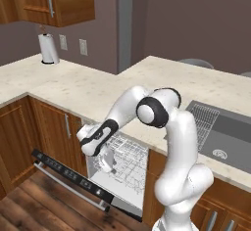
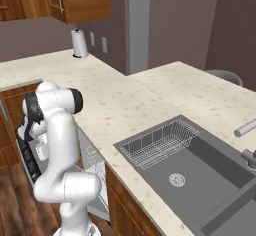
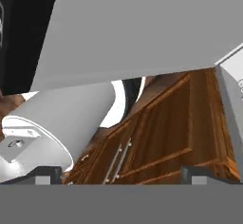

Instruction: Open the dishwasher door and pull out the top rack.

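Spread wide and empty, gripper (image 1: 109,165) is held inside the opening; dishwasher door (image 1: 68,173) is lowered, top rack (image 1: 128,162) not yet pulled

The dishwasher door (image 1: 68,176) hangs dropped open toward the floor, leaving the mouth of the machine clear above it. The claw (image 1: 107,162), jaws spread wide, sits just in that mouth, in front of the top rack (image 1: 128,162), whose wires and tines fill the cavity behind. The counter (image 1: 93,95) edge roofs the opening, and brown cabinet doors (image 1: 54,132) wall its left side.
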### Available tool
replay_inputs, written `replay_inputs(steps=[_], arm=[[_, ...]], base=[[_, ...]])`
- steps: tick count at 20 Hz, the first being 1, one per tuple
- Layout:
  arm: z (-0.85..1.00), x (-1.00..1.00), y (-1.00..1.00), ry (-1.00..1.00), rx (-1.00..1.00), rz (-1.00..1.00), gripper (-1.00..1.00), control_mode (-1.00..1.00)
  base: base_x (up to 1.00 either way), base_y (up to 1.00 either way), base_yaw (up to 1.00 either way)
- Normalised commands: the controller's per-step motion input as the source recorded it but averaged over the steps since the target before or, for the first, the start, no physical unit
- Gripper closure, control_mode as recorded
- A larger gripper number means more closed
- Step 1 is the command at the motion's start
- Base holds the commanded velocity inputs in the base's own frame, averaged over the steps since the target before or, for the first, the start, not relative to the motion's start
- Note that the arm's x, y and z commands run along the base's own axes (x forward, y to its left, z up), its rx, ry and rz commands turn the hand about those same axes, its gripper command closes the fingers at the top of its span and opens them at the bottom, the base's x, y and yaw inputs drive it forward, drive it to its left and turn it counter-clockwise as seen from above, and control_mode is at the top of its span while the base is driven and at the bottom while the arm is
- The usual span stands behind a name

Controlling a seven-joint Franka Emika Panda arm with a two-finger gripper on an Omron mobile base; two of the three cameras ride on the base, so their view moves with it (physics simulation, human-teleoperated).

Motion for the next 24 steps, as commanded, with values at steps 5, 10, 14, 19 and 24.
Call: replay_inputs(steps=[5, 10, 14, 19, 24], arm=[[-0.73, 0.76, 0.01, 0.41, -0.47, 0.33, -1.00, -1.00], [-0.30, 0.58, 0.00, 0.16, -0.41, 0.31, -1.00, -1.00], [0.00, 0.23, -0.26, 0.00, -0.18, 0.23, -1.00, -1.00], [0.00, 0.44, -0.58, -0.02, 0.04, 0.11, -1.00, -1.00], [-0.05, 0.47, -0.94, 0.00, 0.32, 0.11, -1.00, -1.00]], base=[[0.00, 0.00, 0.00], [0.00, 0.00, 0.00], [0.00, 0.00, 0.00], [0.00, 0.00, 0.00], [0.00, 0.00, 0.00]])
